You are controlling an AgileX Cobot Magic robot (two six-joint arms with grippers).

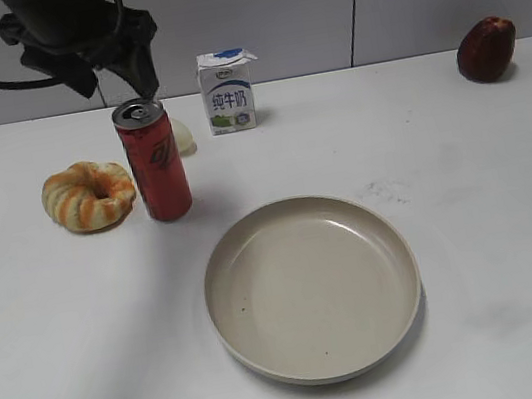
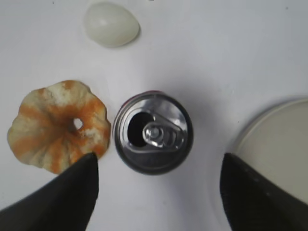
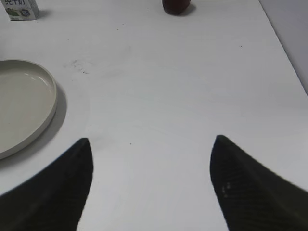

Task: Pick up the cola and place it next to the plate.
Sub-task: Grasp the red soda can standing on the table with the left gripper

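The cola [image 1: 154, 162] is a tall red can with a silver top, standing upright on the white table, left of the beige plate [image 1: 312, 286]. In the left wrist view I look straight down on its silver top [image 2: 154, 133], with the plate's rim [image 2: 269, 144] at the right. My left gripper [image 1: 115, 77] hovers above and just behind the can, open and empty, its fingers [image 2: 156, 159] wide apart. My right gripper [image 3: 151, 144] is open and empty over bare table, with the plate [image 3: 21, 103] to its left.
An orange-striped bread ring [image 1: 89, 195] lies just left of the can. A white egg-like object [image 2: 111, 24] lies behind it. A white-and-blue milk carton [image 1: 228, 91] stands at the back, and a dark red fruit [image 1: 486, 49] sits at the back right.
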